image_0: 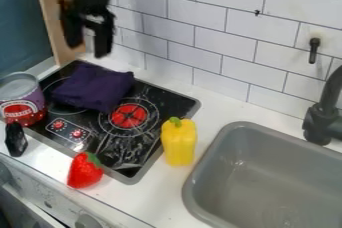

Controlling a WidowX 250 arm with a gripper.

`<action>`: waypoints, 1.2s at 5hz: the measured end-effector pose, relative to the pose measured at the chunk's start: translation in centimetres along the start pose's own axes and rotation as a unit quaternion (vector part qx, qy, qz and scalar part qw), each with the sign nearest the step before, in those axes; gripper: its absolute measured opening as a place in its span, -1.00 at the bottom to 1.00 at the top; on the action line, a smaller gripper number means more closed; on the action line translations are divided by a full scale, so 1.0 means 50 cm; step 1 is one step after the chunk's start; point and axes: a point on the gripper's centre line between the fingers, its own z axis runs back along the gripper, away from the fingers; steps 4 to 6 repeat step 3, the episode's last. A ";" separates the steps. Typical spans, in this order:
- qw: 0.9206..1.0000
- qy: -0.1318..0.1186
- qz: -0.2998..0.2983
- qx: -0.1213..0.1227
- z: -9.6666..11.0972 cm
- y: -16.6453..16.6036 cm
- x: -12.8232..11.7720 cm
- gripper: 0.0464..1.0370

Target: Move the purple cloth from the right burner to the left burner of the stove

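you have gripper (87, 49) at frame's 11 o'clock, wide | cloth (97, 87) just below it in view, crumpled at stove's (167, 104) 11 | can (23, 101) at stove's 10 | strawberry (85, 171) at its 7 | pepper (179, 143), upright, at its 4, between stove and sink (227, 172)

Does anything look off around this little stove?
The purple cloth lies rumpled on the black stove, right by the red burner: an odd place for fabric. Pale streaks in front of it may be scuffs or glare.
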 end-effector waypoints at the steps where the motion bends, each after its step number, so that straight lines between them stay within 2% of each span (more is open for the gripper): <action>1: 1.000 0.019 -0.014 -0.018 0.030 -0.016 -0.056 0.93; 2: 0.996 0.049 -0.042 -0.058 0.024 -0.083 -0.138 0.93; 3: 0.992 0.059 -0.091 -0.071 0.042 -0.173 -0.189 0.93; 6: 0.992 0.059 -0.091 -0.071 0.042 -0.173 -0.189 0.93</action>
